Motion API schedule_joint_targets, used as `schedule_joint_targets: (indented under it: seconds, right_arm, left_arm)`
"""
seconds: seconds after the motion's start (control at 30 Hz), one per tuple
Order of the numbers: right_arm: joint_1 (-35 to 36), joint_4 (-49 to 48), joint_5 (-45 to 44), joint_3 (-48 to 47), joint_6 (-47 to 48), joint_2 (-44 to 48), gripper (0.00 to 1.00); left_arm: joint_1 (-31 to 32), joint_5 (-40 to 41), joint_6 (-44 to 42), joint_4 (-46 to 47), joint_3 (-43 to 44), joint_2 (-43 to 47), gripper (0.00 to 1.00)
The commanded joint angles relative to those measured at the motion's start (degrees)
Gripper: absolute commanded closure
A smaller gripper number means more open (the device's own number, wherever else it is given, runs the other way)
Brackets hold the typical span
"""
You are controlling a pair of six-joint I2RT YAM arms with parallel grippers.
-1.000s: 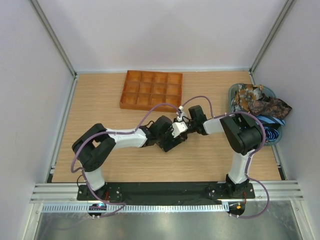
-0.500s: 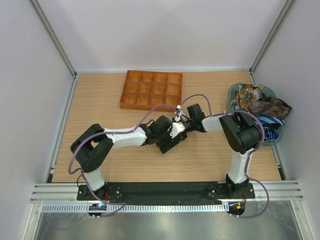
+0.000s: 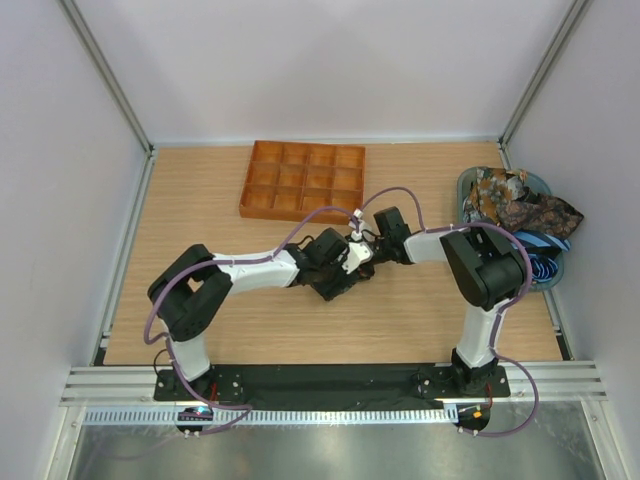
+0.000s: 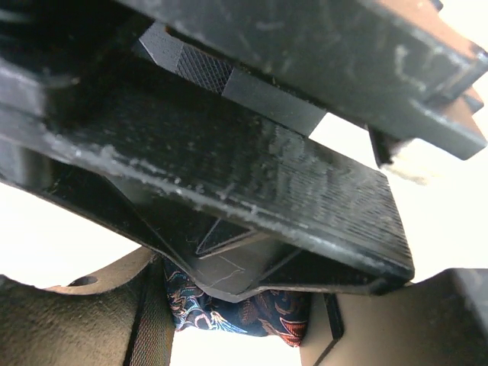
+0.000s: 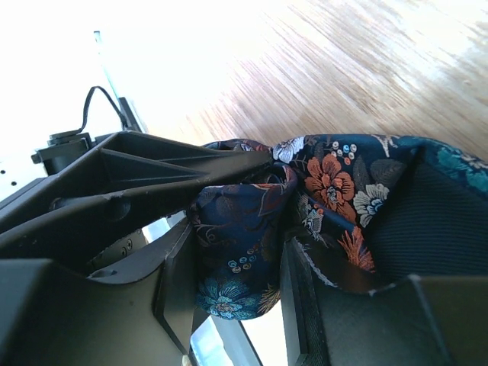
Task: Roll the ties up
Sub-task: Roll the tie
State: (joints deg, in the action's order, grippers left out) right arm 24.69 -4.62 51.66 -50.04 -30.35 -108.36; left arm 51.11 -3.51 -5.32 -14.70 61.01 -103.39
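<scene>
1. Over the past second the left arm's elbow has swung slightly inward. The two grippers, met at mid-counter [image 3: 200, 200], have barely moved.
2. The left gripper [image 3: 342, 270] has the tie [image 5: 240, 252] between its fingers. I cannot tell whether it presses on it.
3. The tie is bunched into a short, dark blue floral roll, held where the grippers meet. In the right wrist view its long axis runs left to right, and neither pointed end shows.
4. The right gripper [image 3: 366, 250] pinches that roll, and more fabric drapes over one finger.
5. Far right, more ties [image 3: 520, 205] lie heaped in a basket [image 3: 463, 192].
</scene>
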Motion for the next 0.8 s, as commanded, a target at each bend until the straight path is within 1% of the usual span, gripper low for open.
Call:
schedule_joint_targets:
  seconds: [0.0,0.03,0.13,0.23,0.57,0.63,0.7,0.73,0.77]
  right_arm:
    - [0.1,6.3,-11.0,0.7,3.7,0.4,0.58]
    - [0.2,6.7,-11.1,0.6,3.7,1.3,0.57]
    - [-0.3,7.3,-12.1,0.4,3.4,3.4,0.46]
    - [-2.3,6.6,-12.4,1.3,2.1,6.4,0.42]
    - [-9.4,7.4,-13.7,3.8,0.1,15.2,0.37]
    - [-11.1,4.9,-13.0,5.8,-1.2,17.3,0.37]
    - [-13.9,-0.3,-10.4,9.7,-4.7,20.2,0.37]
    - [-14.4,-2.5,-10.8,10.7,-5.3,21.3,0.37]
    - [-14.4,-1.6,-12.0,11.5,-3.7,23.0,0.37]
  left_arm:
    - [-0.5,0.1,0.5,-4.2,0.1,-3.2,0.56]
    - [-0.5,0.1,0.5,-4.7,0.2,-3.5,0.57]
    - [-0.5,-0.2,0.5,-5.3,0.9,-3.9,0.6]
    - [-0.5,-0.1,0.7,-5.8,1.1,-4.4,0.62]
    - [-0.5,0.3,0.8,-8.1,3.3,-6.4,0.66]
    - [-0.7,0.5,0.9,-8.4,3.5,-6.6,0.67]
    - [-0.7,0.6,0.9,-9.6,4.0,-7.0,0.67]
    - [-0.8,0.4,0.9,-10.1,4.9,-7.3,0.67]
    - [-1.2,0.3,1.0,-10.7,5.5,-7.4,0.67]
